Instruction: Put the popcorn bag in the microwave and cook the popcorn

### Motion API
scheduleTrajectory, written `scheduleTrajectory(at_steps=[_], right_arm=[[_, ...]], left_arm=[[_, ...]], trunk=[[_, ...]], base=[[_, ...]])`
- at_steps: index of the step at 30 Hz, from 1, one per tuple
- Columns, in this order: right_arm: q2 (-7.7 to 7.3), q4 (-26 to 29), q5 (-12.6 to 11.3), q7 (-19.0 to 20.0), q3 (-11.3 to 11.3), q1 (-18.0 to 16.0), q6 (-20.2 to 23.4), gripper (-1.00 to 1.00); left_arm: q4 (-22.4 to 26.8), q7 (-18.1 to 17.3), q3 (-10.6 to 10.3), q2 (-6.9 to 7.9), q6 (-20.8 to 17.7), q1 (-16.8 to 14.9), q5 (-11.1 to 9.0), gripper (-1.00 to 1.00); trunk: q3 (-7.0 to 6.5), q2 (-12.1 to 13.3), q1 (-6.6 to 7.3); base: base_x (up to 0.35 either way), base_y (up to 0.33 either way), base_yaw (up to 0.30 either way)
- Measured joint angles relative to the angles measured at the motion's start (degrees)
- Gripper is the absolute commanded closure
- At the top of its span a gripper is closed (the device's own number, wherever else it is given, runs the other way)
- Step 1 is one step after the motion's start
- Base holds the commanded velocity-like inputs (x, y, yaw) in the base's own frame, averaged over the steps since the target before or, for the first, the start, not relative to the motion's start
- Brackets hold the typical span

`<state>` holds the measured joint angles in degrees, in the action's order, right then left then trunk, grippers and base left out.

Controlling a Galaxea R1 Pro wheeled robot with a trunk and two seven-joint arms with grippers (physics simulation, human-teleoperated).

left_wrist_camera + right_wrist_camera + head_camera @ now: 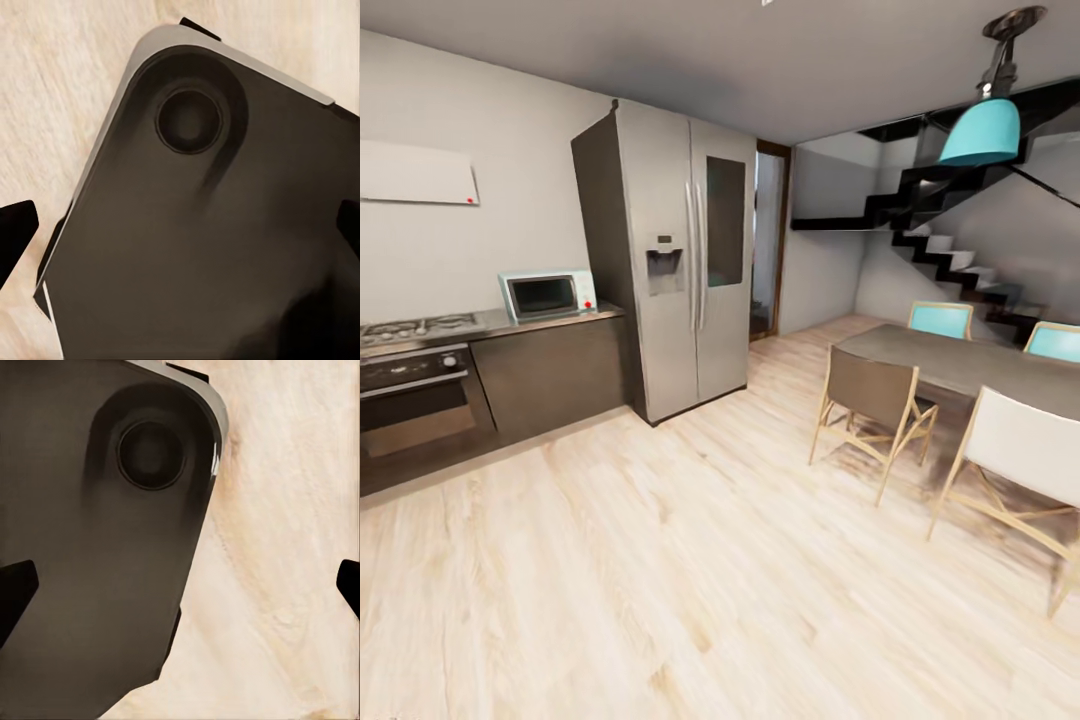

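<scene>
Where we stand: out on the pale wood floor (690, 580), well back from the kitchen run, looking across the room.
Microwave: small pale box (548, 294) with a dark door, sitting on the worktop (550, 322) just beside the tall grey fridge (675, 260); door looks closed.
Bag: I can't pick out any yellow sack on the worktop from here; it is too far and too small to tell where it sits.
Other kitchen bits: a hob (420, 326) and a built-in oven (415, 400) further along the worktop from the microwave.
Dining side: a dark table (960, 365) with chairs (875, 405) on the other side of the room, a teal lamp (980, 130) above, black stairs (950, 245) behind.
Left gripper: (180, 236) dark fingertips at the two edges of its camera's picture, spread wide with nothing between them; below is the robot's own dark base (202, 247) and floor.
Right gripper: (180, 589) same story, tips far apart, empty, hanging over the base (90, 547) and floor.
Stage: my guess is the approach; nothing has been picked up.
Risk, the drive in: swinging wide could clip the nearest chair or the fridge corner.
Risk, the target: mistaking the built-in oven for the microwave.
Risk, the search: with the bag unseen, the robot may park at the wrong stretch of worktop and have to reach awkwardly.
Writing: none readable; a white cooker hood on the wall shows just a red dot, and red marks on the microwave panel are too small to read.
</scene>
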<state>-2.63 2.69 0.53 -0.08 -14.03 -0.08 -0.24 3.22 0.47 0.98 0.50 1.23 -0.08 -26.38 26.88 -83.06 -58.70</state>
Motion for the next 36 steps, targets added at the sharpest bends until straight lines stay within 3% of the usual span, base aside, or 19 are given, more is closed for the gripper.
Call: scheduleTrajectory(at_steps=[15,36], right_arm=[[0.32,-0.01,0.11,0.54,-0.23,0.0,0.09,-1.0],[-0.03,0.0,-0.13,0.0,-0.07,0.0,0.0,-1.0]], left_arm=[[-0.02,0.09,0.0,0.0,-0.19,0.0,-0.09,-1.0],[-0.09,0.16,0.0,0.47,-0.08,0.0,-0.19,-1.0]], trunk=[[0.0,0.0,0.0],[0.0,0.0,0.0]], base=[[0.321,0.0,0.037],[0.321,0.0,0.274]])
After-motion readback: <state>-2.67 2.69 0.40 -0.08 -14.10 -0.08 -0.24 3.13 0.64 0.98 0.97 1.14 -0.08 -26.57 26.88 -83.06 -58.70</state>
